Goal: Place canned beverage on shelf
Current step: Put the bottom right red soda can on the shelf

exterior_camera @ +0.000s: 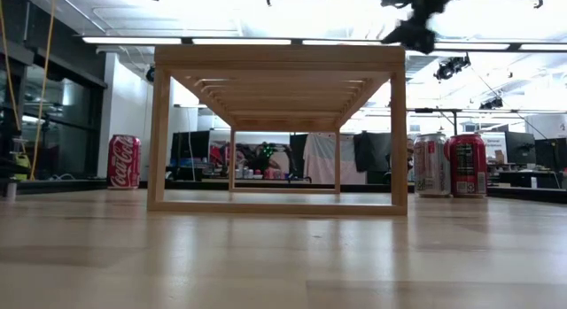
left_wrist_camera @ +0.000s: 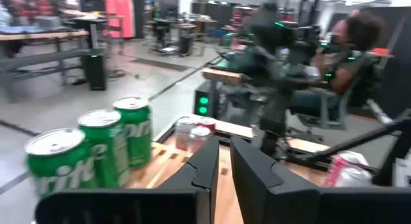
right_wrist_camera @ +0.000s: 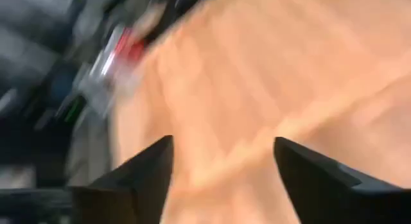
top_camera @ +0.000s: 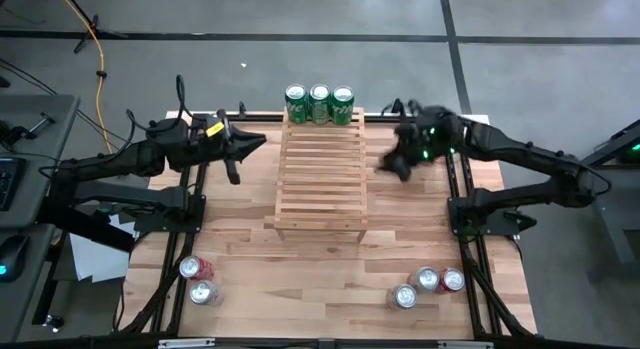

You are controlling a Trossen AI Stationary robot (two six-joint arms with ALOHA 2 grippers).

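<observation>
Three green cans [top_camera: 319,104] upright along shelf [top_camera: 320,179] far edge; spare cans [top_camera: 428,285] near back right corner, nearest right gripper [top_camera: 393,165], released, empty. Left gripper [top_camera: 238,159] nearly clenched, empty.

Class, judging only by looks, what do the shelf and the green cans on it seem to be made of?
Shelf: pale unpainted wood, apparently; grain and separate slats show, matte finish.
Green cans: probably thin metal, likely aluminium; silvery shiny tops with printed green sides.
</observation>
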